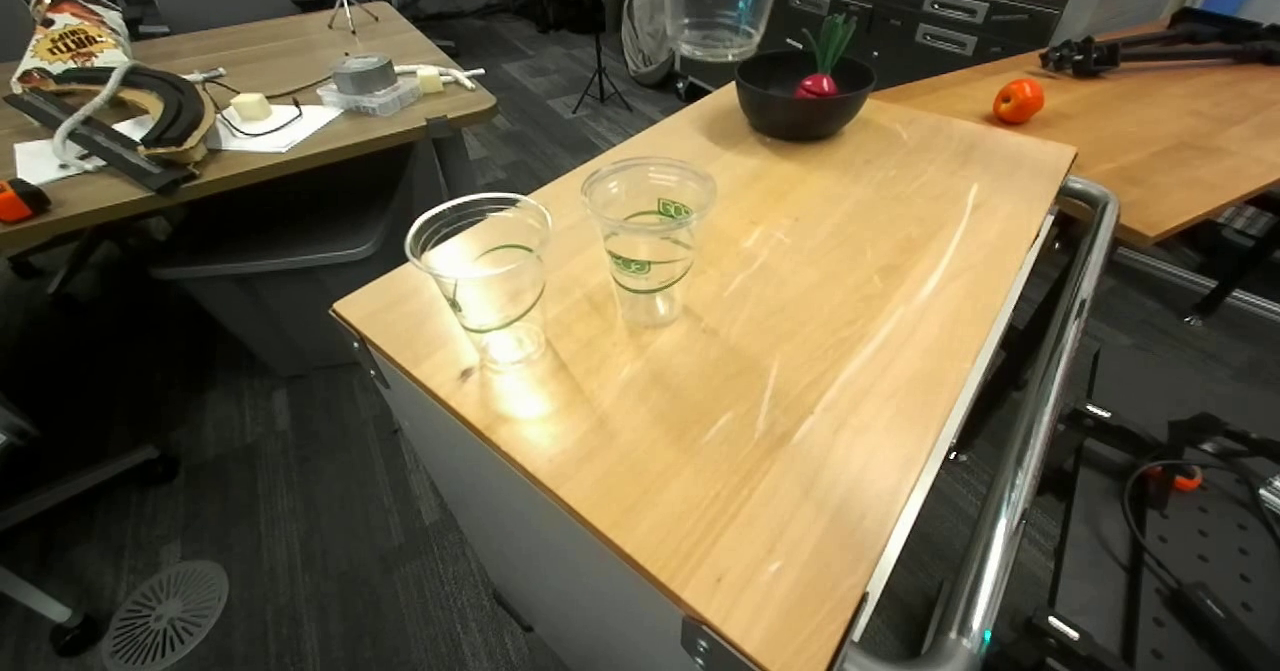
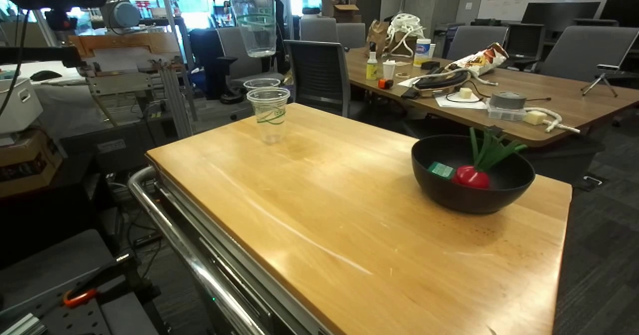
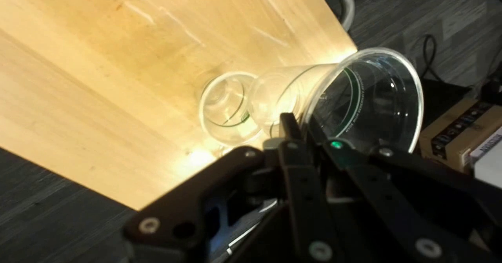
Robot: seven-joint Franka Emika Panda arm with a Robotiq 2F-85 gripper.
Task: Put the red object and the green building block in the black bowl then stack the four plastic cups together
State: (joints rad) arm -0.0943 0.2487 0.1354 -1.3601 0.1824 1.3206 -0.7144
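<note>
Red round toy with green stem [image 2: 472, 177]: in the wide black bowl [image 2: 462, 201], beside the small teal-green block [image 2: 441, 170]
Clear, tapered plastic tumbler [image 2: 255, 25]: aloft — wall pinched between nearly closed jaws
Other tumblers [image 1: 648, 251]: upright at two nearby spots on the pale wooden tabletop [image 1: 850, 281] — nesting unclear — well apart from the bowl

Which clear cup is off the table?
The cup pinched in the gripper: it hangs in the air; the other visible cups stand on the table.
</note>
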